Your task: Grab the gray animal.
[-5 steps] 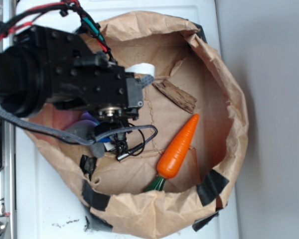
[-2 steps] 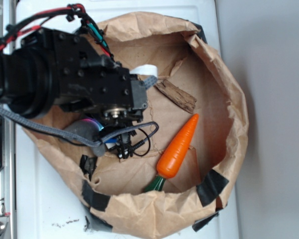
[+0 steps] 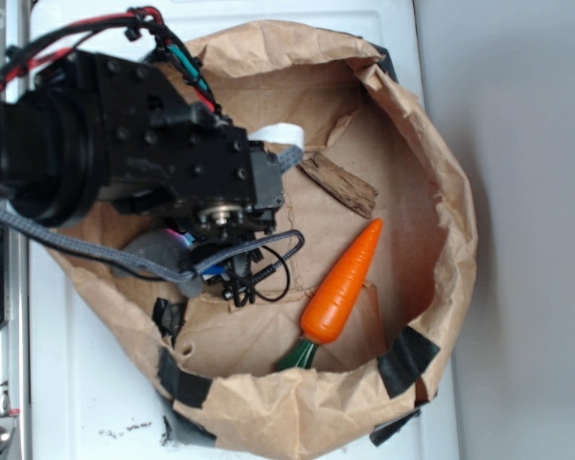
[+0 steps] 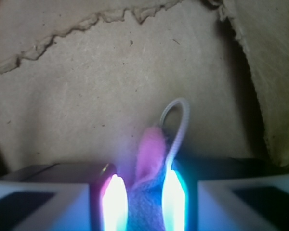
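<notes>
In the wrist view the gray animal [image 4: 145,214], a fuzzy plush with a pink-lined ear [image 4: 150,153] and a white string loop [image 4: 181,120], fills the gap between my two glowing fingers. My gripper [image 4: 144,195] is shut on it, just above the brown paper floor. From the exterior view the black arm covers most of the grip. Only a gray rounded patch of the animal [image 3: 151,253] shows beside the gripper [image 3: 199,261], at the left of the paper bag.
An orange carrot [image 3: 343,285] with a green stem lies at the bag's lower middle. A brown wood chip [image 3: 337,184] rests further back. The crumpled paper bag wall [image 3: 448,201] rings everything, patched with black tape [image 3: 407,356]. A black cable [image 3: 268,268] loops under the wrist.
The arm has shifted slightly right and its wrist has turned. The black cable loop has bunched up closer to the gripper. The purple patch seen earlier by the fingers is now smaller.
</notes>
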`<state>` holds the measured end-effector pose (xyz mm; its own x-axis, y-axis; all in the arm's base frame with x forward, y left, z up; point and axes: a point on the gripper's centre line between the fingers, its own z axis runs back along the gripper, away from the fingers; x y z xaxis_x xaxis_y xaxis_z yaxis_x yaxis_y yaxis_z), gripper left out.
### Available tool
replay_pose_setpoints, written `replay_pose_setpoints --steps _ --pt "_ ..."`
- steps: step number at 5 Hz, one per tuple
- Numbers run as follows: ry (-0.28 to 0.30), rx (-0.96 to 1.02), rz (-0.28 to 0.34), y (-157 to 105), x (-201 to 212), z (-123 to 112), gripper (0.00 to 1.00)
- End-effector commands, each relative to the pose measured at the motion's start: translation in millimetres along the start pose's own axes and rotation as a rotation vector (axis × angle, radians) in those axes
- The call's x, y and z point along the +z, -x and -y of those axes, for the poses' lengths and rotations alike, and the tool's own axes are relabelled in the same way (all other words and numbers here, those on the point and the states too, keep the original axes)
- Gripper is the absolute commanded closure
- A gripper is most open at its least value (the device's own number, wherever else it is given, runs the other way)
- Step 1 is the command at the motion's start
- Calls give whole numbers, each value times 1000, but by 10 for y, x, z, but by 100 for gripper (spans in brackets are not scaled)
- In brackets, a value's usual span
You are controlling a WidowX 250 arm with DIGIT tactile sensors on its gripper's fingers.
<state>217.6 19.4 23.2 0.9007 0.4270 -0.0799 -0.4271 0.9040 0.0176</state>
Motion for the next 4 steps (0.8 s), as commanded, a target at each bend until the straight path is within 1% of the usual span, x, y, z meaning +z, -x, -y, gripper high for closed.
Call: replay_pose_setpoints --steps 1,2,3,4 --pt "75 -5 31 -51 265 -141 100" --pt "120 -5 22 -77 404 -178 100" --pt "187 -1 14 -121 553 -239 100" --pt "238 -22 39 -125 688 -294 100"
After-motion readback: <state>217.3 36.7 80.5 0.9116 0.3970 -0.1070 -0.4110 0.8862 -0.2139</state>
